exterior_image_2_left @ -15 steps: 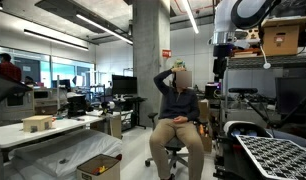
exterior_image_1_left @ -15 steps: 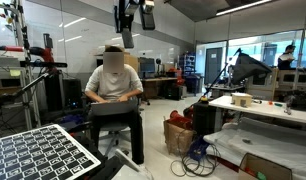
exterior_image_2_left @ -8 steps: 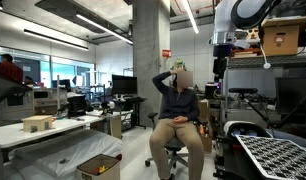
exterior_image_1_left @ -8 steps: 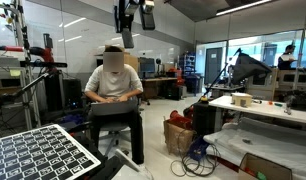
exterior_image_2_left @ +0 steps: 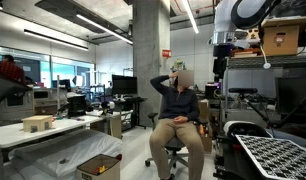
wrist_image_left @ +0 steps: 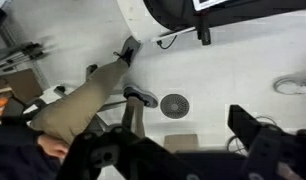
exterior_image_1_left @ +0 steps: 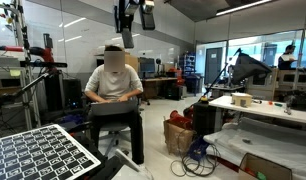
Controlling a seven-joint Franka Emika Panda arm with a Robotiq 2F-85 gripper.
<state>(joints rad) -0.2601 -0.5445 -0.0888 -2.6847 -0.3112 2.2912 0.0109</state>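
Observation:
My gripper [exterior_image_1_left: 126, 38] hangs high in the air on the raised arm, well above a black-and-white patterned calibration board [exterior_image_1_left: 38, 150]. It also shows in an exterior view [exterior_image_2_left: 221, 68], above the same board [exterior_image_2_left: 273, 155]. In the wrist view my dark fingers [wrist_image_left: 173, 140] stand wide apart with nothing between them, only floor far below. The gripper touches nothing.
A person [exterior_image_1_left: 115, 90] sits on an office chair facing the robot, also in an exterior view [exterior_image_2_left: 176, 110]; their leg [wrist_image_left: 83, 100] shows in the wrist view near a round floor drain [wrist_image_left: 175, 105]. A white table [exterior_image_2_left: 43, 130] with a wooden block, a cardboard box [exterior_image_2_left: 98, 167] and a concrete pillar [exterior_image_2_left: 143, 55] stand around.

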